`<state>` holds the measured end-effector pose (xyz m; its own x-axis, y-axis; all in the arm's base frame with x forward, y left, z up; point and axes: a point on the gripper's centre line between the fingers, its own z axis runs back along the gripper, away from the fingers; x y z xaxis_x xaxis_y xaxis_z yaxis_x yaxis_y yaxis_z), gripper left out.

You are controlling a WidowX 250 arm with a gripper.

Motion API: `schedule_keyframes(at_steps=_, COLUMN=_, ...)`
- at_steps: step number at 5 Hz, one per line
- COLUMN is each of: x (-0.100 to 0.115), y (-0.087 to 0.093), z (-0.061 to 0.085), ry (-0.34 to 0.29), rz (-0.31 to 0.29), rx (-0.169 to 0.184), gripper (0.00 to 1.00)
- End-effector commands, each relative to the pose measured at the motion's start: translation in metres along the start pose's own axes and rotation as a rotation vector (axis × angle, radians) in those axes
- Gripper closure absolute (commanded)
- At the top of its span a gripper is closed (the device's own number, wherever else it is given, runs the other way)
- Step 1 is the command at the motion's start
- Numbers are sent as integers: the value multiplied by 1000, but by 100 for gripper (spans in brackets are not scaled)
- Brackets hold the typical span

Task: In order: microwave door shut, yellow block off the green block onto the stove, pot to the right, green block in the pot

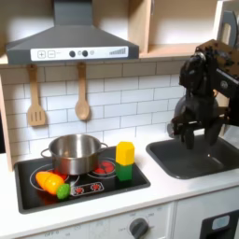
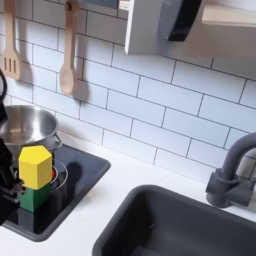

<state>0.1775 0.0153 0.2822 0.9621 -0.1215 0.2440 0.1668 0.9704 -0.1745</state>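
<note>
The yellow block [image 1: 125, 151] [image 2: 35, 166] sits on top of the green block [image 1: 124, 172] [image 2: 33, 196] at the right front of the black stove [image 1: 93, 189] [image 2: 75, 195]. The steel pot [image 1: 75, 152] [image 2: 25, 125] stands on the back burner, left of the blocks in the first exterior view and behind them in the second. My gripper [image 1: 199, 140] hangs open over the sink, well to the right of the blocks in the first exterior view, holding nothing. The white microwave door [image 2: 150, 28] with its dark handle hangs up high, and it looks swung open as a white edge [image 1: 227, 23].
The dark sink [image 1: 196, 161] [image 2: 190, 225] lies right of the stove, with a grey faucet [image 2: 230, 172]. Orange and yellow toy food [image 1: 50, 180] and a lime-green piece [image 1: 63, 190] lie on the stove's front left. Wooden utensils [image 1: 82, 98] hang on the tiled wall under the range hood [image 1: 70, 42].
</note>
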Motion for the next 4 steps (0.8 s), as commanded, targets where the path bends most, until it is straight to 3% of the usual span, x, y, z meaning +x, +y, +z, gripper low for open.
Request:
schedule_keyframes(at_steps=1, x=-6, y=-7, z=9, ry=-57, rz=-22, rx=-29, gripper=0)
schedule_keyframes(at_steps=3, x=-9, y=-7, z=6, ry=-27, rz=-47, rx=38, gripper=0)
schedule_keyframes(at_steps=4, x=-10, y=-7, z=3, ry=45, rz=-66, rx=101, gripper=0)
